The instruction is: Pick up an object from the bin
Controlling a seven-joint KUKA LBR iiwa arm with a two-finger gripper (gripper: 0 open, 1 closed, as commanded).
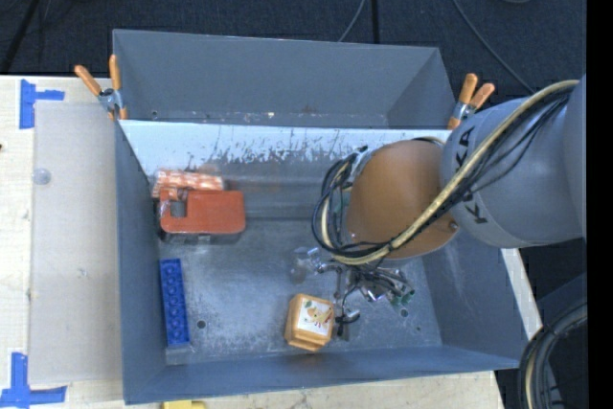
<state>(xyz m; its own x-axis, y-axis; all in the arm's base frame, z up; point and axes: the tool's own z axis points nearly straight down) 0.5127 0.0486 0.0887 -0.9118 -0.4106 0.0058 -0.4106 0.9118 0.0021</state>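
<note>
Just right of the small orange-and-white block (309,322): gripper (352,297), open or closed impossible to tell. Well left of block: 1 blue brick (172,303).

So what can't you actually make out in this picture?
In the camera view:
- The arm's orange cover and cables hide the bin floor beneath them.
- Print on the small yellow-and-white box: too small.
- Striped peach piece: partly behind the orange block.
</note>
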